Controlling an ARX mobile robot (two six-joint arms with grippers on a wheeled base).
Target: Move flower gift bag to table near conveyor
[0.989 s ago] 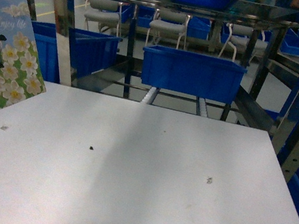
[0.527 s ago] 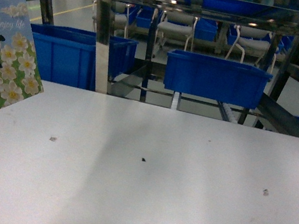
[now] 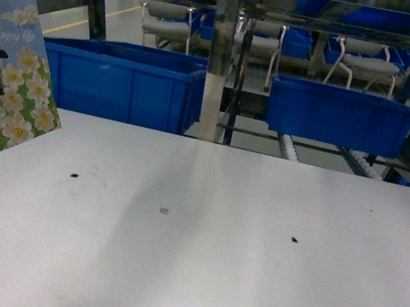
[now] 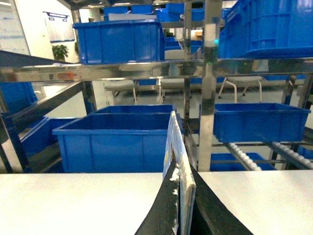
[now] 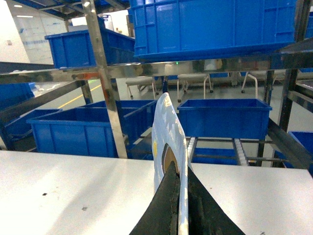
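Flower gift bag (image 4: 179, 166) edge-on, clamped in left end effector (image 4: 180, 205), right end effector (image 5: 180, 205) gripping another edge.

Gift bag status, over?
Left gripper and right gripper both shut on flower gift bag. Bag held above the table, not set down. Conveyor ahead under blue totes; nothing blocking.

The flower-printed paper gift bag (image 3: 5, 70) is at the left over the big flat white worktop (image 3: 194, 263); the steel roller conveyor (image 3: 290, 146) and blue plastic totes (image 3: 126, 82) are behind.
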